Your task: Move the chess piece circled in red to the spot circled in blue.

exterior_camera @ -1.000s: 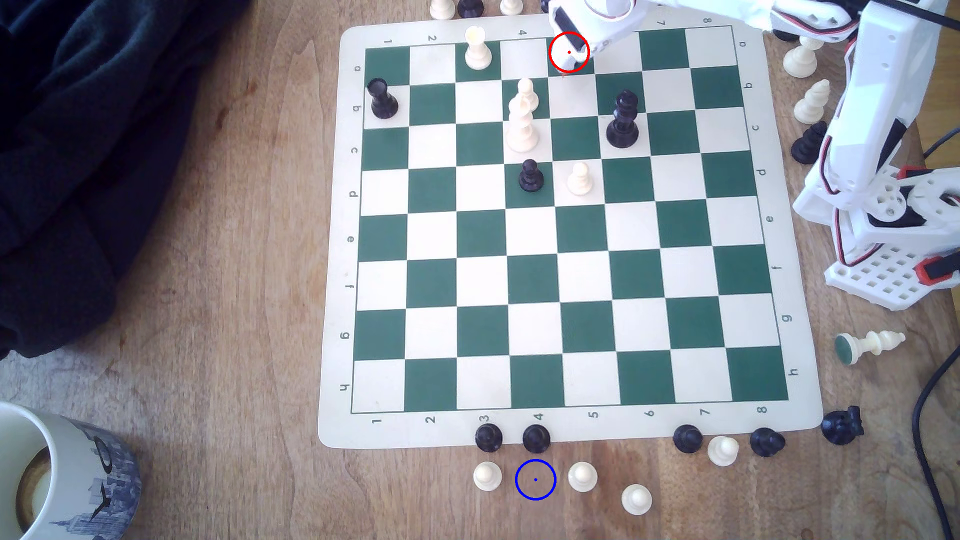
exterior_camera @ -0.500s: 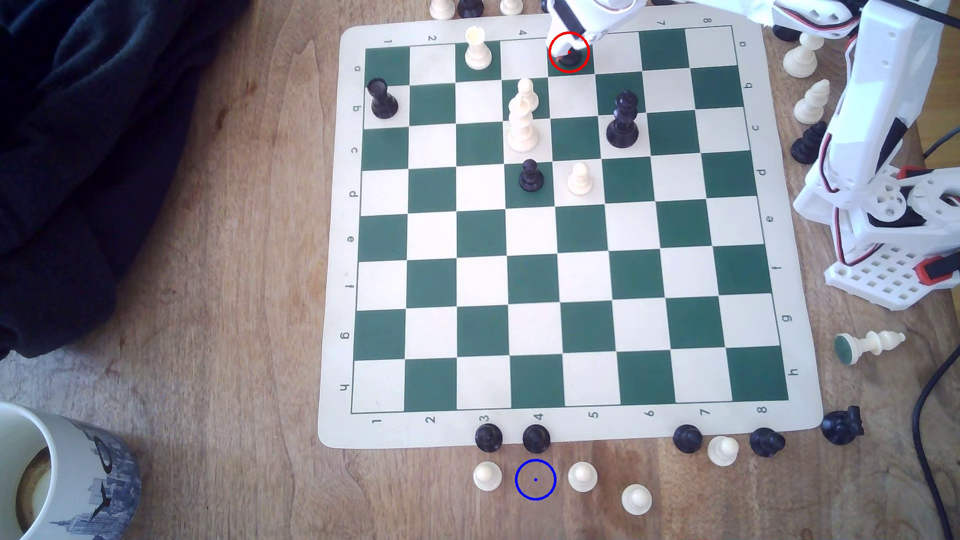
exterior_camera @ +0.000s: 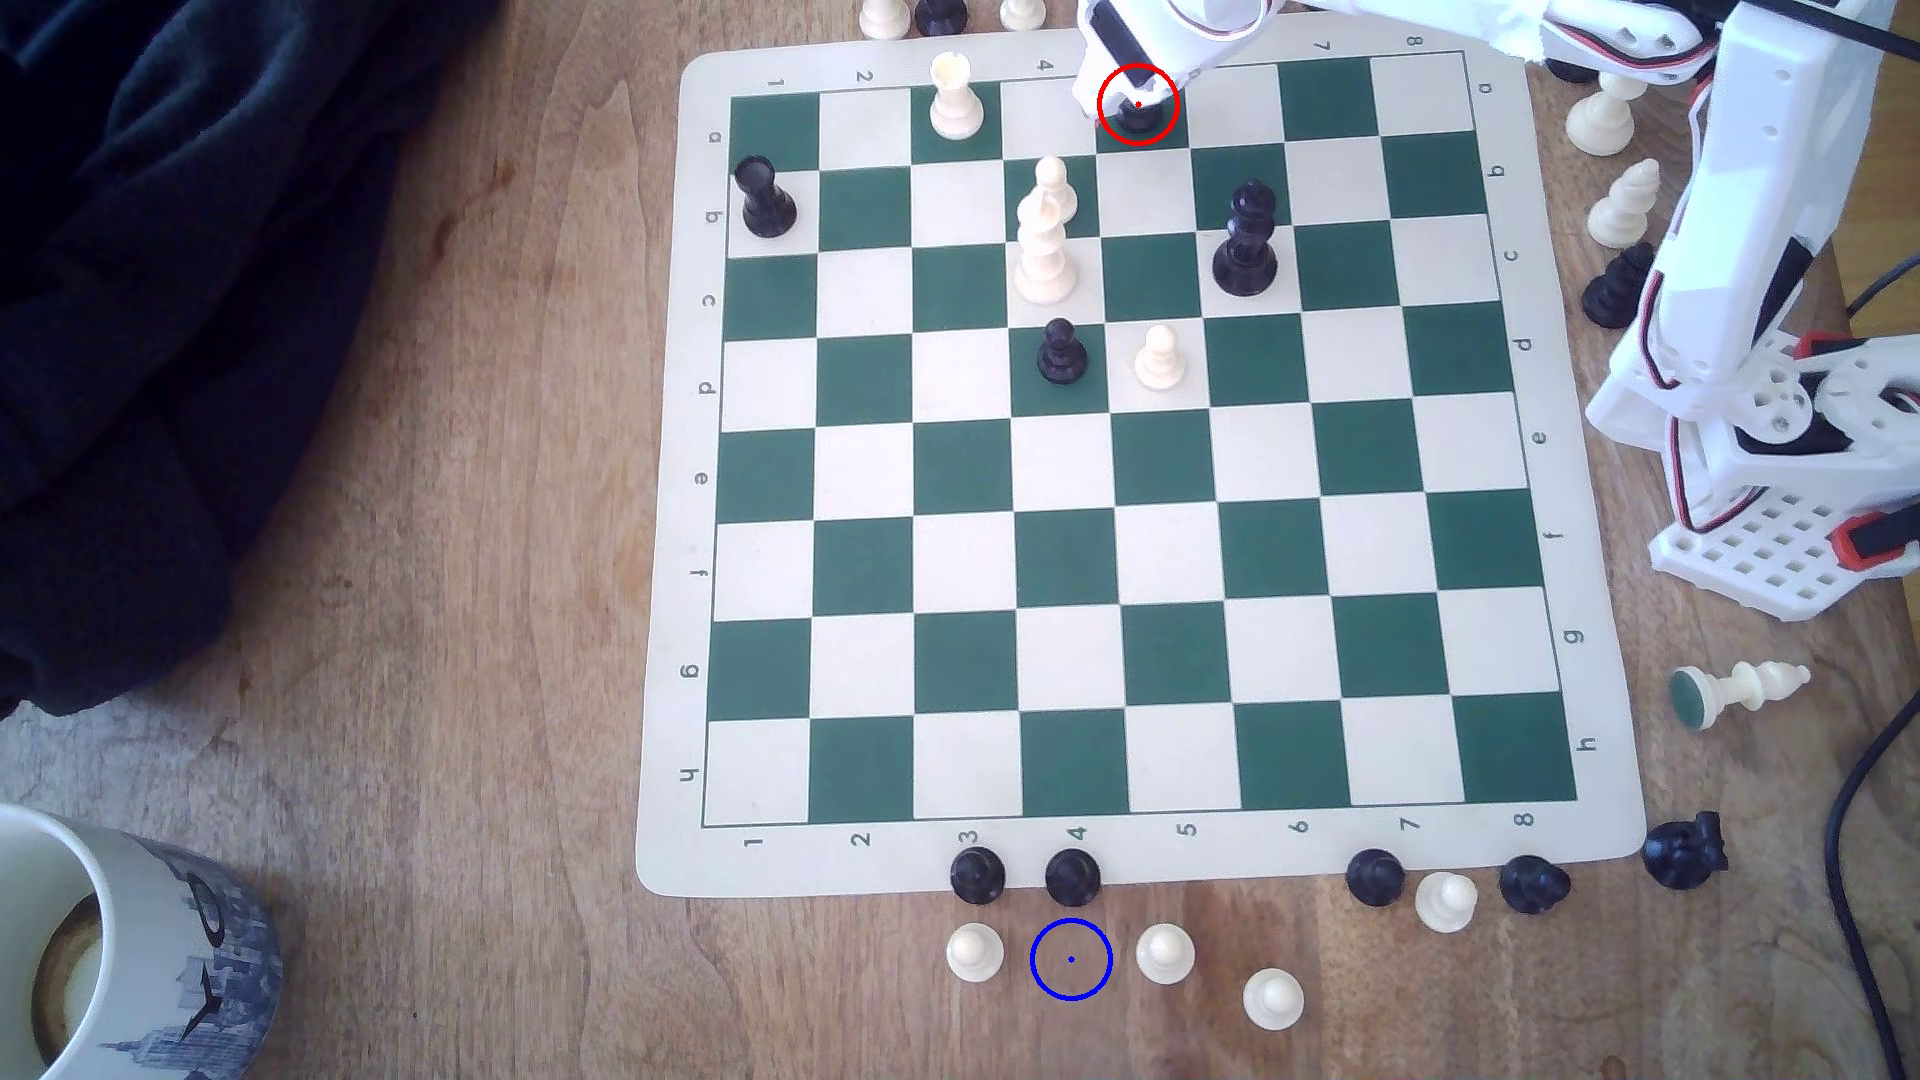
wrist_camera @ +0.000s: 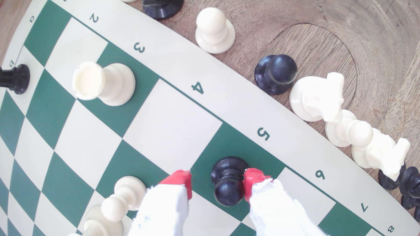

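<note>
The chess piece (exterior_camera: 1141,123), a small black pawn, stands inside the red ring on a green square in the board's far row, column 5. My gripper (exterior_camera: 1120,96) reaches down over it from the exterior view's top right. In the wrist view the pawn (wrist_camera: 228,181) stands upright between my two red-tipped fingers. My gripper (wrist_camera: 217,181) is open: one fingertip (wrist_camera: 252,179) touches the pawn's side and the other fingertip (wrist_camera: 180,179) is a small gap away. The spot (exterior_camera: 1071,960), a blue ring, lies on bare wood in front of the board, between two white pawns.
A white rook (exterior_camera: 954,99) stands two squares to the exterior view's left of the pawn; white pieces (exterior_camera: 1044,239) and a black king (exterior_camera: 1245,239) stand nearer. Two black pawns (exterior_camera: 1072,875) sit by the spot. Captured pieces line the board's edges. A mug (exterior_camera: 125,945) is at the lower left.
My gripper has shifted towards the exterior view's left, and the black pawn inside the red ring, covered a second ago, now shows beneath the fingers.
</note>
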